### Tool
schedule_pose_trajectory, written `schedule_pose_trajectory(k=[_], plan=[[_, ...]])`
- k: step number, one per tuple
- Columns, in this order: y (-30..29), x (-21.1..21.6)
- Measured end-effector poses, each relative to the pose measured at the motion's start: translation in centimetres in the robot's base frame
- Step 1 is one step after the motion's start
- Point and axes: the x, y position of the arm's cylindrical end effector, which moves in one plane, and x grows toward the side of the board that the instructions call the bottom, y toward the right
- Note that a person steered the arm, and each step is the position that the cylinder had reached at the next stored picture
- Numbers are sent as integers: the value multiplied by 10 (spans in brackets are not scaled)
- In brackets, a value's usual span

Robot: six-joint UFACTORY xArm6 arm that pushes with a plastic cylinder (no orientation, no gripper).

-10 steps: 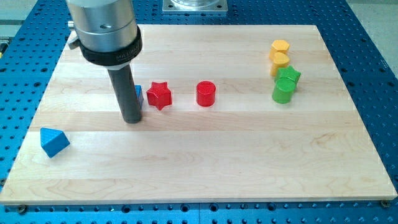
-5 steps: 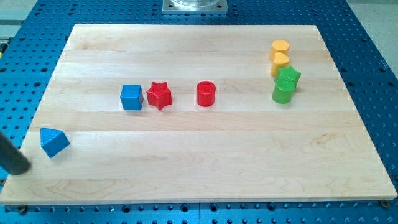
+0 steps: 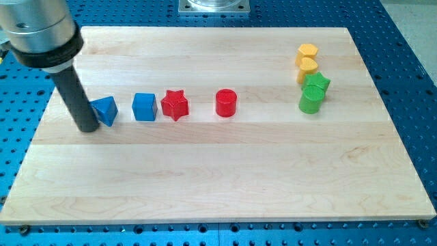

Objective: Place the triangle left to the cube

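Observation:
The blue triangle (image 3: 105,110) lies on the wooden board (image 3: 218,178), just left of the blue cube (image 3: 144,106), with a small gap between them. My tip (image 3: 88,128) rests on the board at the triangle's left side, touching or nearly touching it. The rod rises from there toward the view's top left.
A red star (image 3: 175,104) sits right of the cube and a red cylinder (image 3: 226,102) further right. At the view's right stand two yellow blocks (image 3: 307,59) with a green star (image 3: 317,84) and a green cylinder (image 3: 310,101) below them.
The blue triangle has moved from the board's lower left up and right to just left of the cube. My rod has moved with it, from the left edge to the triangle's left side.

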Motion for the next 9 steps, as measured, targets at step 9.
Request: schedule_pose_trajectory(k=[9], plan=[[309,-37]])
